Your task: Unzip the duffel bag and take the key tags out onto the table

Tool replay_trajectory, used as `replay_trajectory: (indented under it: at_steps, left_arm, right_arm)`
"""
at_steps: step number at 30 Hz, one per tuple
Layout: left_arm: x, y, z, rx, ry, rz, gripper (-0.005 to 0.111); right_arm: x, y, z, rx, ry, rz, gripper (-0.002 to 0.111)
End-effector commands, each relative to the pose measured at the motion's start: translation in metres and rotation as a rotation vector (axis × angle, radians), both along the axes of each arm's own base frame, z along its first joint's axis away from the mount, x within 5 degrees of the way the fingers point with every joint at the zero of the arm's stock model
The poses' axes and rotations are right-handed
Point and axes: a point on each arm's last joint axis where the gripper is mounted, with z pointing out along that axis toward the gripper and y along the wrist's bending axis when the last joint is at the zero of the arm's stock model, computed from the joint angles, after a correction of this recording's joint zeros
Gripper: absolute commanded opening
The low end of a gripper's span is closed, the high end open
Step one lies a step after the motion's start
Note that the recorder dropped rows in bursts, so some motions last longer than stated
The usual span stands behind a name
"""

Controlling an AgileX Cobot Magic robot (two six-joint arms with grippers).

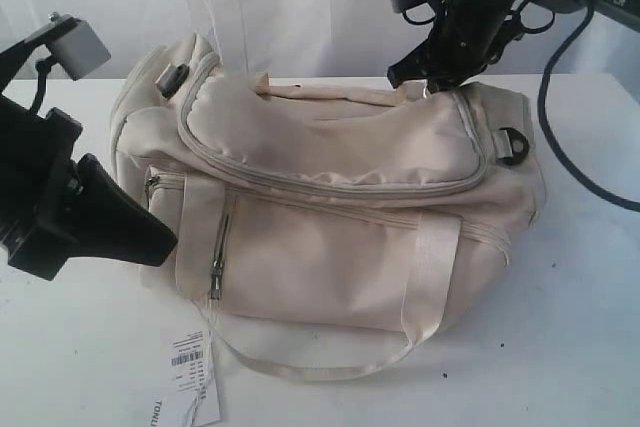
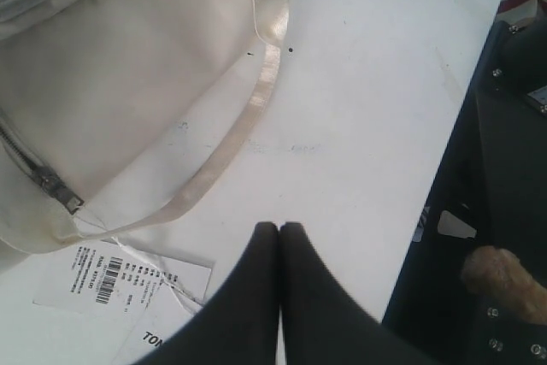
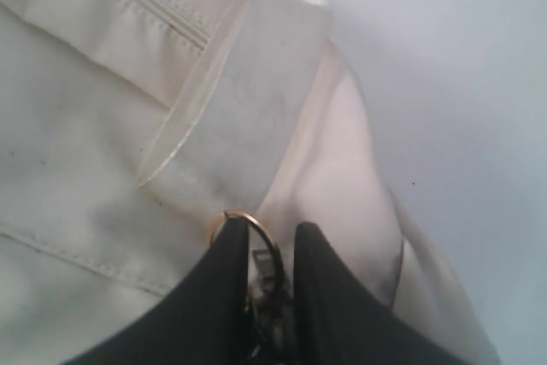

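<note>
Currently the table (image 1: 580, 337) carries one duffel bag (image 1: 330, 237), lying near the middle with its main zip closed along the curved top panel. Treat the bag as soft, light fabric: it will probably sag and drag when pulled, so it likely needs bracing at one end while the zip runs. Two grippers are present. The left gripper (image 2: 279, 230) hovers over bare table just beside the bag's end, fingers pressed together, holding nothing. The right gripper (image 3: 269, 230) sits at the opposite end, narrowed onto the zip pull (image 3: 242, 214), a small metal ring; this is judged the correct hold point. One hangtag (image 2: 120, 278) lies on the table by the front handle. Key tags visible: zero; presumably they are inside the bag.
</note>
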Motion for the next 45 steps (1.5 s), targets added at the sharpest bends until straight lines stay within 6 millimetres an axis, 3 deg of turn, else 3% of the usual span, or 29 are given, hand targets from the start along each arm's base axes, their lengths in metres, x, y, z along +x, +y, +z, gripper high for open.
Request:
replay_trajectory:
  at_steps: [1,4,9,17,26,29,35,40,45]
  left_arm:
    - [-0.003,-0.002,0.003,-0.021,0.007,-0.02,0.0]
    - [-0.003,-0.002,0.003,-0.021,0.007,-0.02,0.0]
    - [-0.003,-0.002,0.003,-0.02,0.008,-0.021,0.0]
    - [-0.003,-0.002,0.003,-0.02,0.008,-0.021,0.0]
    - [-0.003,-0.002,0.003,-0.02,0.008,-0.021,0.0]
    - [-0.003,-0.002,0.004,-0.022,0.009,-0.021,0.0]
    - [-0.003,-0.002,0.004,-0.022,0.0,-0.027,0.0]
    - [-0.003,-0.002,0.004,-0.023,0.002,-0.028,0.0]
    - [-0.003,-0.002,0.004,-0.023,0.002,-0.028,0.0]
  right_arm:
    - [-0.009,0.002,0.034,0.094,-0.049,0.037,0.01]
    - [-0.018,0.007,0.044,0.145,-0.012,0.103,0.01]
    - [-0.025,0.01,0.035,0.146,0.089,0.163,0.011]
    - [-0.019,0.011,0.025,0.112,0.067,0.199,0.042]
    - [-0.016,0.023,0.028,0.098,-0.03,0.278,0.045]
    - [-0.017,0.031,0.02,0.023,-0.044,0.316,0.046]
    - [-0.012,0.03,-0.012,-0.11,0.021,0.246,0.058]
    - [-0.009,0.027,-0.033,-0.167,0.081,0.213,0.053]
    - [-0.009,0.025,-0.029,-0.17,0.071,0.176,0.024]
